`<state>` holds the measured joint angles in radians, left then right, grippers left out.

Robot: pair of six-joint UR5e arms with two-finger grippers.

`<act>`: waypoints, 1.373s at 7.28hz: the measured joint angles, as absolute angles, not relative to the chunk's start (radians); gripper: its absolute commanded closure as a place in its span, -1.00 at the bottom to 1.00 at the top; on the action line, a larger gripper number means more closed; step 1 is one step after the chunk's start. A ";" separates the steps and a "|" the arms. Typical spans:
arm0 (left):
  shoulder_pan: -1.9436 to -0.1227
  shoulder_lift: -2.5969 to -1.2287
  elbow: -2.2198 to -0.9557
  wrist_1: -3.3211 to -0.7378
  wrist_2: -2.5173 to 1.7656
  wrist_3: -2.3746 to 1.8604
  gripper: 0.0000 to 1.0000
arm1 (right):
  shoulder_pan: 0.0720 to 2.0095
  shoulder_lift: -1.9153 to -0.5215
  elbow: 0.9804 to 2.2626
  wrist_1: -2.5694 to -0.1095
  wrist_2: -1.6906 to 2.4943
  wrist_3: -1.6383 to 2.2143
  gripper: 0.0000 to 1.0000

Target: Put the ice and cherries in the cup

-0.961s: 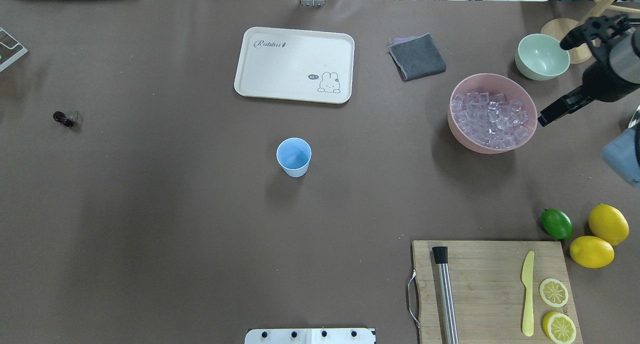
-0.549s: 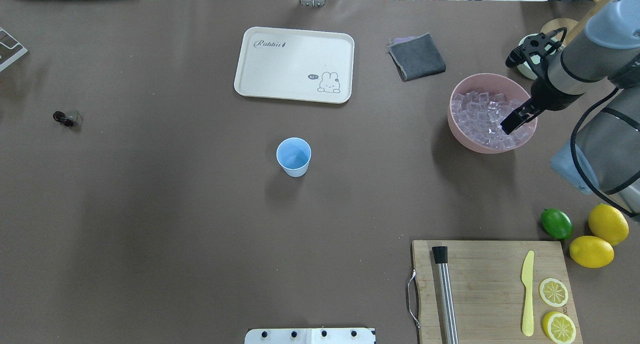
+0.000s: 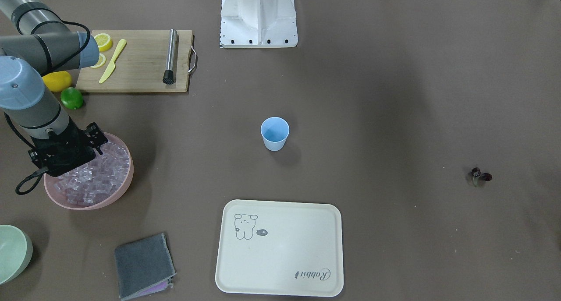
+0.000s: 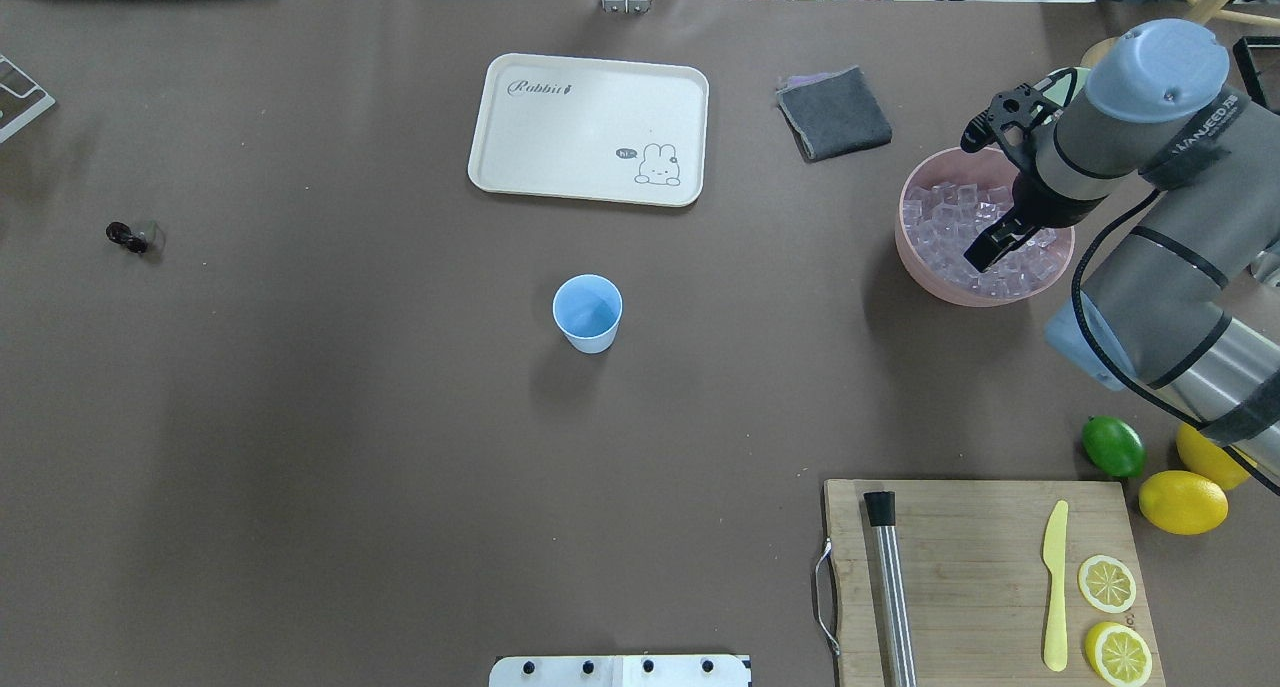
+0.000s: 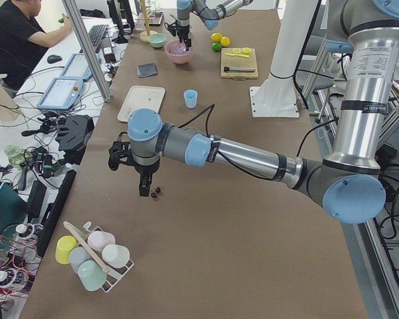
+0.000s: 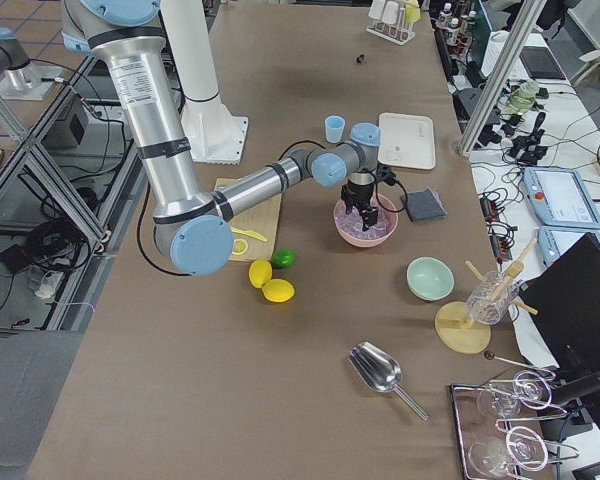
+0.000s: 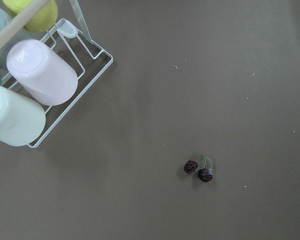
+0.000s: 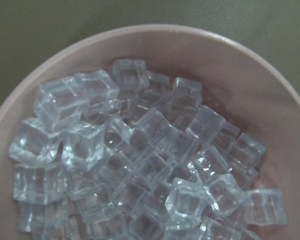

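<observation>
Right end effector is hanging directly above the ice in the pink bowl; jaw gap is wide. Cup is standing mid-desk, well apart to its left. Left end effector is hovering near the cherries; its gap is unclear.

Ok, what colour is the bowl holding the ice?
The bowl is pale pink, which shows most clearly in the overhead exterior view.
</observation>
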<state>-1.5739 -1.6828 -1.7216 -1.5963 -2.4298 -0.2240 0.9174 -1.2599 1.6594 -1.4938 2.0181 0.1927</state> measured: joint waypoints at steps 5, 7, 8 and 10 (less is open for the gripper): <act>-1.575 -1.677 -1.728 -1.599 -2.432 -0.224 -0.96 | 0.918 -1.258 1.647 -1.463 2.024 0.203 0.54; -1.575 -1.672 -1.736 -1.599 -2.432 -0.224 -0.96 | 0.924 -1.258 1.657 -1.475 2.025 0.208 0.56; -1.575 -1.672 -1.736 -1.599 -2.432 -0.224 -0.96 | 0.931 -1.250 1.670 -1.493 2.034 0.216 0.57; -1.574 -1.673 -1.734 -1.599 -2.431 -0.224 -0.96 | 0.927 -1.124 1.723 -1.667 2.057 0.336 0.57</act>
